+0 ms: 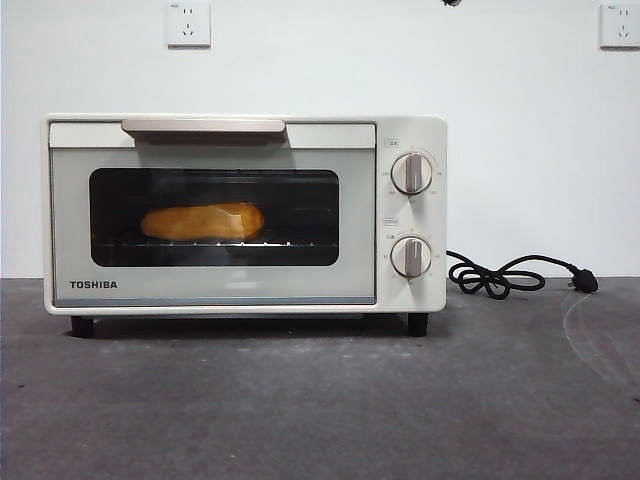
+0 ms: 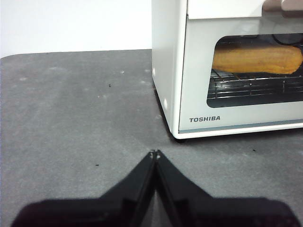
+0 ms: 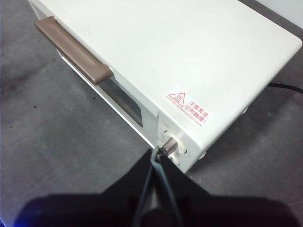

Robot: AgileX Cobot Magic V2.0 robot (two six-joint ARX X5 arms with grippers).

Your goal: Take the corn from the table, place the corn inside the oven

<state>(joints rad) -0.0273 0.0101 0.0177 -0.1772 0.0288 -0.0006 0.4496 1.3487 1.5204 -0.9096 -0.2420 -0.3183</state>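
The cream-white TOSHIBA oven (image 1: pixel 245 215) stands on the dark grey table (image 1: pixel 320 400) with its door closed. The yellow-orange corn (image 1: pixel 203 221) lies on the wire rack inside, seen through the dark glass window; the left wrist view shows the corn (image 2: pixel 258 59) there too. My left gripper (image 2: pixel 155 152) is shut and empty, low over the table off the oven's (image 2: pixel 213 71) left front corner. My right gripper (image 3: pixel 155 151) is shut and empty, high in front of the oven (image 3: pixel 180 56) near its upper knob (image 3: pixel 169 147). Only a dark arm tip (image 1: pixel 452 3) shows at the front view's top edge.
The oven's black power cord (image 1: pixel 505 275) lies coiled on the table to the right, ending in a plug (image 1: pixel 585 281). Two knobs (image 1: pixel 411 173) sit on the right panel and a brown bar handle (image 1: pixel 203 126) tops the door. Wall sockets (image 1: pixel 188 23) hang behind.
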